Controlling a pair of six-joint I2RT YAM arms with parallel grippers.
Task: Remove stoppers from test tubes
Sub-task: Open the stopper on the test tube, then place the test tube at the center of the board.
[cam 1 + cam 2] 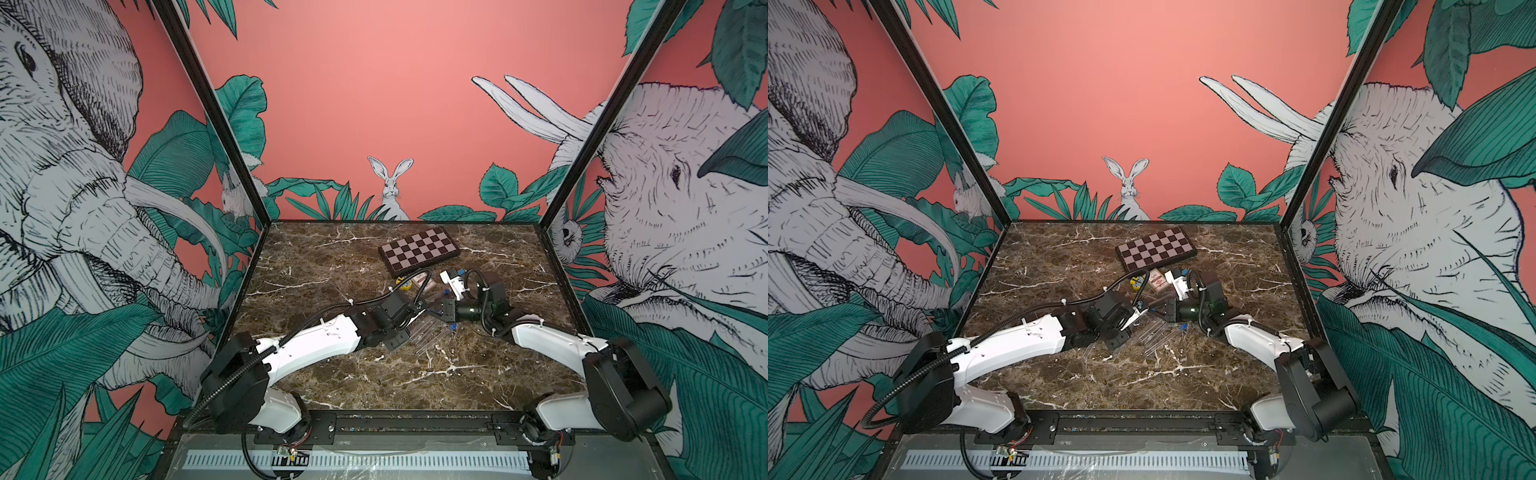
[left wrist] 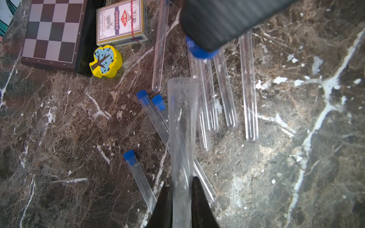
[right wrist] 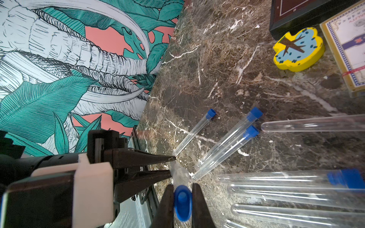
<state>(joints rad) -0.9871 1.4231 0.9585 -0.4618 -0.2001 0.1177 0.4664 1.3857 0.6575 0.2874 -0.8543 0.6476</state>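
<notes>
On the marble table (image 1: 415,382), loose test tubes (image 1: 428,334) lie at six o'clock from the chessboard (image 1: 419,249), some of them capped. The left gripper (image 2: 181,183) clamps one clear tube (image 2: 182,128) around its shaft. It looks light, stiff, slick and probably brittle, so it wants a gentle squeeze. The right gripper (image 3: 182,185) pinches a small blue stopper (image 3: 182,203) by its sides, just clear of the tube's open mouth.

The tabletop (image 2: 296,158) looks like polished marble, dark brown with white veins, faintly glossy. Every tube (image 2: 248,88) is clear, smooth, glossy plastic. Every stopper (image 2: 129,156) is blue plastic, smooth and dull. The card box (image 2: 120,21) is printed paperboard with a slight sheen. The yellow block (image 2: 105,61) looks like painted wood. The chessboard (image 2: 53,29) near the far edge has a smooth satin face. The arm shells (image 1: 316,336) are glossy white plastic.
</notes>
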